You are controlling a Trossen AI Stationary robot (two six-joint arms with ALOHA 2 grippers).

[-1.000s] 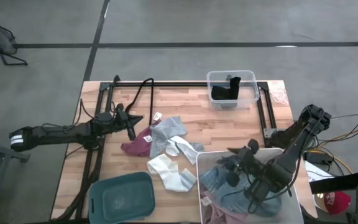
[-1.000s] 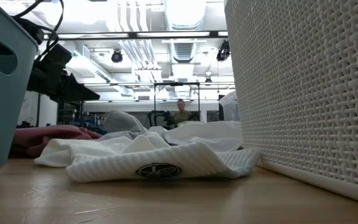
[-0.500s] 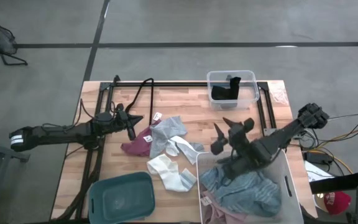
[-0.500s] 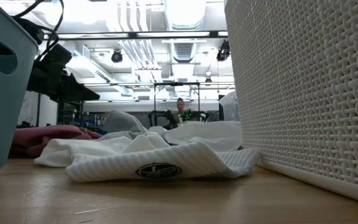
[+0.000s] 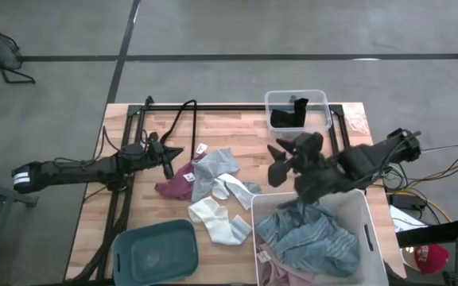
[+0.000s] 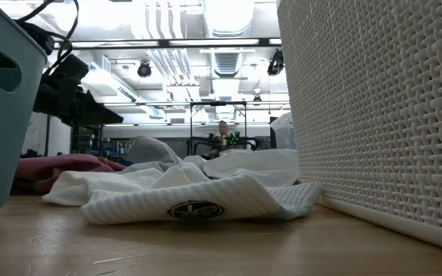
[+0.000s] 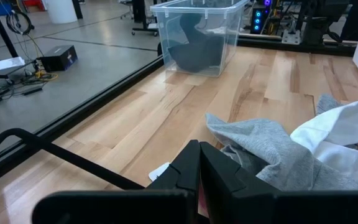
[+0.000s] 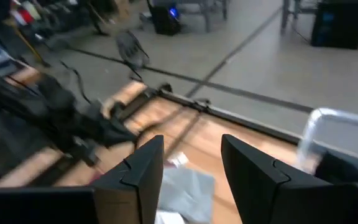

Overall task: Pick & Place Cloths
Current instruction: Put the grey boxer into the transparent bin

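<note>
Our right gripper [image 5: 281, 163] has risen out of the white bin [image 5: 370, 230] within the last second. It was down among the fabric there; now it hangs above the bin's far rim, swung toward the middle of the table. Its fingers stand partly open with nothing between them, as the right wrist view confirms. The blue-striped cloth [image 5: 308, 242] lies below and behind those fingers, spread inside the white bin on top of a pink piece [image 5: 270, 274]. We judge that this cloth has just been dropped off and that one placement is done.

Ahead of the open fingers lies the loose pile: the grey cloth [image 5: 211, 171], the maroon cloth [image 5: 173, 184] and the white socks [image 5: 217, 218], all on the bare wood. Those remain to be moved, so we are likely heading over for the next pick.

Our left gripper [image 5: 170, 159] waits at the pile's edge, its fingers closed together and holding nothing, with the grey cloth just beyond the tips. A black cloth [image 5: 289, 115] sits in the clear bin [image 5: 323, 99], well beyond both grippers.
</note>
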